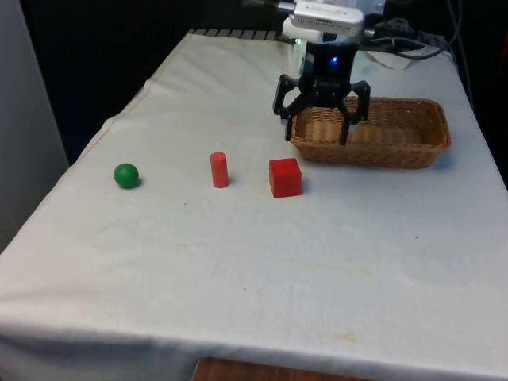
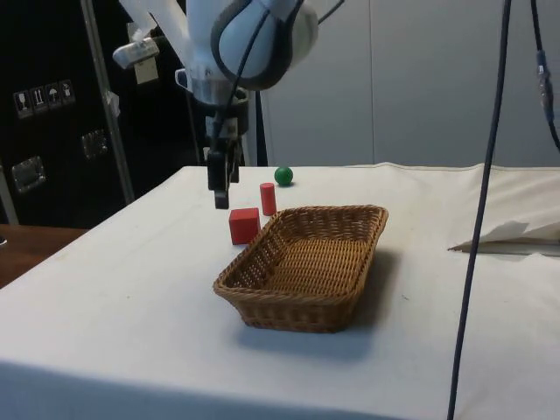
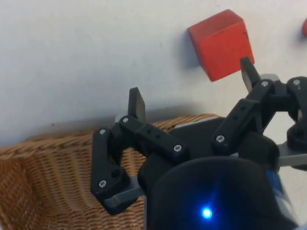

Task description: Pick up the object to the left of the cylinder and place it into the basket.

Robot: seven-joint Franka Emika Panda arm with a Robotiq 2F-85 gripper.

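Jaws (image 1: 317,136) spread apart (holding nothing) above the basket's (image 1: 413,147) near rim.

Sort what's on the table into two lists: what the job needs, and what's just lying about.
Needed for the job:
- green ball, at the front view's left of the cylinder
- red cylinder, the marker
- wicker basket, the goal
- tool, open, above the basket's edge

Just lying about:
- red cube, at the front view's right of the cylinder

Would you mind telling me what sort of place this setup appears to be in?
Probably a robotics lab: a gripper hangs over a cloth-covered table set with a basket, green ball and red blocks, dark cabinets behind.
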